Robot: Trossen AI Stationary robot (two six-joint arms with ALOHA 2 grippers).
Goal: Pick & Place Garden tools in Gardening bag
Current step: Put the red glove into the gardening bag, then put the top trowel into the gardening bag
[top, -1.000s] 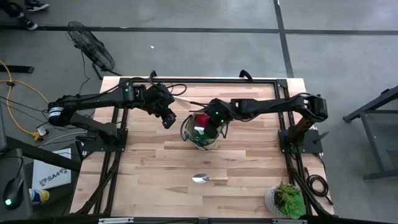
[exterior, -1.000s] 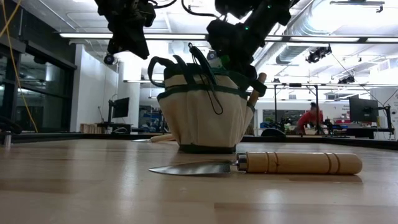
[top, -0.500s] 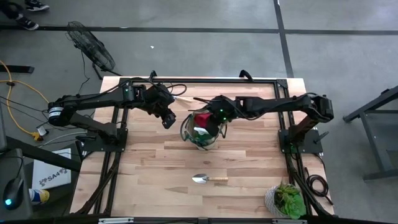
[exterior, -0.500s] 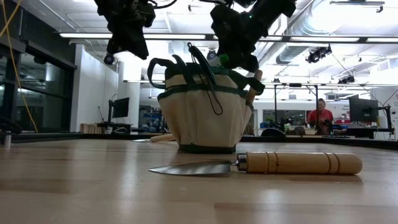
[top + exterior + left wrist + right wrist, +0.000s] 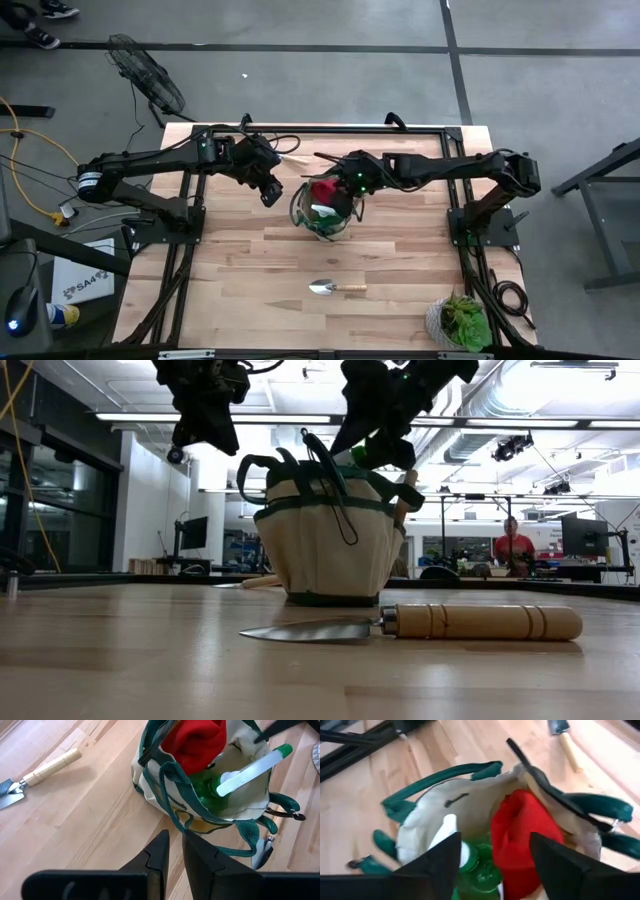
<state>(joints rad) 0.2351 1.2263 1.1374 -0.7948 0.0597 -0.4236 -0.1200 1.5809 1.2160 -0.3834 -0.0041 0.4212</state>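
The khaki gardening bag [image 5: 326, 222] with dark green trim stands upright mid-table. A red piece [image 5: 525, 830], a bright green piece [image 5: 204, 784] and a white stick [image 5: 250, 767] poke out of it. Green-handled shears [image 5: 600, 807] sit in an outer pocket. My right gripper [image 5: 495, 860] hangs open just above the bag's mouth, over the red piece, touching nothing I can see. My left gripper [image 5: 174, 851], shut and holding nothing, hovers beside the bag toward the table's left. One wooden-handled trowel [image 5: 337, 288] lies flat near the front edge, and another [image 5: 40, 770] lies beyond the bag.
A potted plant [image 5: 460, 322] stands at the near right corner. The black frame [image 5: 330, 128] runs along the table's far edge and sides. Bare wood lies between the bag and the near trowel.
My right gripper has opened above the bag and risen a little out of its mouth. The bag and the tools in it have stayed put.
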